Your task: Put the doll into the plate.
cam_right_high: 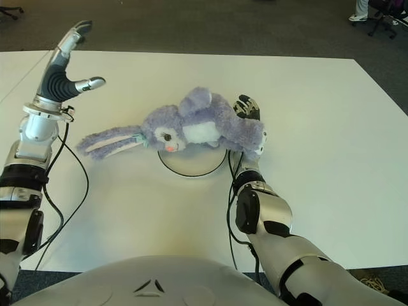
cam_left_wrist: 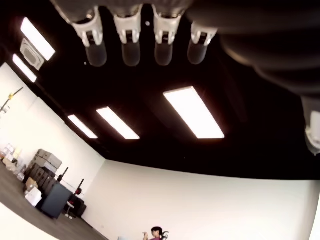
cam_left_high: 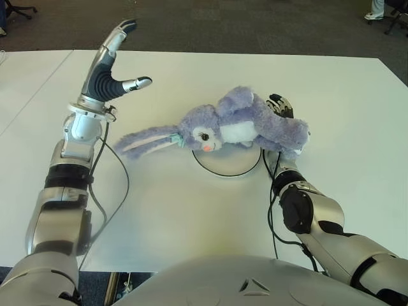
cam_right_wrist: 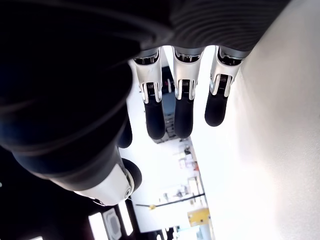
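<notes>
A purple plush bunny doll (cam_left_high: pixel 239 122) lies on its side across the far part of a white round plate (cam_left_high: pixel 227 167), its face over the plate's left rim. Its long ears (cam_left_high: pixel 145 141) stretch left onto the table. My right hand (cam_left_high: pixel 280 105) shows just behind the doll's legs at the plate's right side, and the doll's lower body covers the palm. In the right wrist view its fingers (cam_right_wrist: pixel 183 105) are stretched out and hold nothing. My left hand (cam_left_high: pixel 111 70) is raised above the table left of the doll, fingers spread, apart from it.
The white table (cam_left_high: pixel 344 108) extends on all sides, with a second table (cam_left_high: pixel 25 83) abutting on the left. Black cables (cam_left_high: pixel 118 191) trail along both forearms. Beyond the far edge there is carpet with office chairs (cam_left_high: pixel 390 16).
</notes>
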`<action>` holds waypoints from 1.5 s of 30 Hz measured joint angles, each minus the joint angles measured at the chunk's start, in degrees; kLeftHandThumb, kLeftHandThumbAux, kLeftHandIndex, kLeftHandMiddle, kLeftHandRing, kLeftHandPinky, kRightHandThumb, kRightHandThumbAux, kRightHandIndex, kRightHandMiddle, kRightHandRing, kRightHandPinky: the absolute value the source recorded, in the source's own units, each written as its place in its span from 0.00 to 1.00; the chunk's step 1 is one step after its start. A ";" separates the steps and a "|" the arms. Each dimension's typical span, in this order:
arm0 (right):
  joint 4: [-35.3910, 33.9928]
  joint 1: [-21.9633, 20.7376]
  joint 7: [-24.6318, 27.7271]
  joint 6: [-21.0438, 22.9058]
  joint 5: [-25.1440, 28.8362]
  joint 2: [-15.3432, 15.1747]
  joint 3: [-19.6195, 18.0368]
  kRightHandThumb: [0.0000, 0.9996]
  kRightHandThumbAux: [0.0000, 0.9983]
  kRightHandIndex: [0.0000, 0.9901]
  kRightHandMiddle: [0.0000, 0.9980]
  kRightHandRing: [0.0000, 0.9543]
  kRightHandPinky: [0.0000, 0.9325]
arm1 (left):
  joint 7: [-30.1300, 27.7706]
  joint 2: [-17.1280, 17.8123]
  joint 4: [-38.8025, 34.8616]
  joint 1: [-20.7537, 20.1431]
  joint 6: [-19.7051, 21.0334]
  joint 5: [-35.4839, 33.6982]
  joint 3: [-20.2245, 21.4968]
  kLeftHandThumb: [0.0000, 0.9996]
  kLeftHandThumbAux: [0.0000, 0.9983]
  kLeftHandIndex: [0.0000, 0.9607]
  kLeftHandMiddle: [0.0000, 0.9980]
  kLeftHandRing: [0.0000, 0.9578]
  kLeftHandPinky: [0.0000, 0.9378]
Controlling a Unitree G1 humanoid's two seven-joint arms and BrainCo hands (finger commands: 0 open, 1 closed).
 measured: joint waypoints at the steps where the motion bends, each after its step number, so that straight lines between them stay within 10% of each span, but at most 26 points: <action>1: 0.00 0.00 -0.06 0.00 -0.02 0.00 0.02 0.51 0.84 0.27 0.22 0.22 0.23 | -0.32 0.14 0.52 -0.24 -0.03 -0.63 0.31 0.03 0.37 0.00 0.03 0.03 0.00; 29: 0.00 0.00 -0.49 0.00 -0.16 0.00 0.24 0.52 0.86 0.28 0.23 0.22 0.22 | -4.06 0.76 22.30 -8.71 2.36 -6.43 3.44 0.00 0.50 0.00 0.04 0.03 0.03; 45: 0.00 0.01 -0.34 0.00 -0.07 -0.03 0.18 0.53 0.85 0.27 0.23 0.22 0.22 | -5.76 -3.23 39.01 -14.56 14.73 -7.33 5.16 0.00 0.54 0.00 0.03 0.03 0.02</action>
